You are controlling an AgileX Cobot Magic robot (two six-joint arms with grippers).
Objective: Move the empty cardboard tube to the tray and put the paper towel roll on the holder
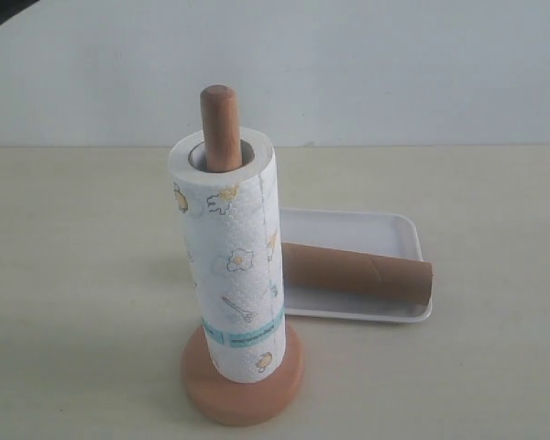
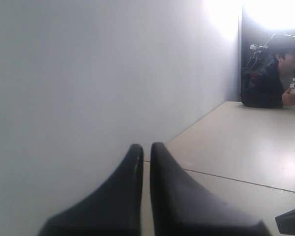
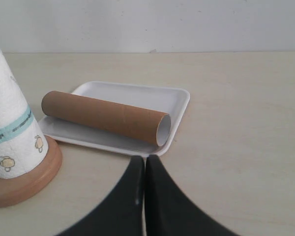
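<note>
Where the teal band circles the paper towel roll (image 1: pixel 229 266), you can see print, but it is too small to read; no brand name is legible anywhere. The roll is white and embossed, dotted with small cartoon pictures, and stands upright over the post of the holder (image 1: pixel 220 124). The post's rounded top rises out of the grey core, and the reddish-brown disc base carries the roll's lower end. The empty cardboard tube (image 3: pixel 105 117), plain brown and hollow, lies on its side across the tray (image 3: pixel 137 93), a shallow white rectangle with a raised rim. Tube and tray lie just ahead of your right gripper (image 3: pixel 145 160), the tube's open end towards it; the holder stands off to one side, just beside a corner of the tray. That gripper's dark fingers are pressed together on nothing, apart from the tray. Your left gripper (image 2: pixel 145 147) shows its fingers almost touching, a hairline gap between them, empty, facing a pale wall (image 2: pixel 88 73) and the table (image 2: pixel 236 147). Well beyond it, a person (image 2: pixel 275 73) in dark clothing leans on the table's far edge.
</note>
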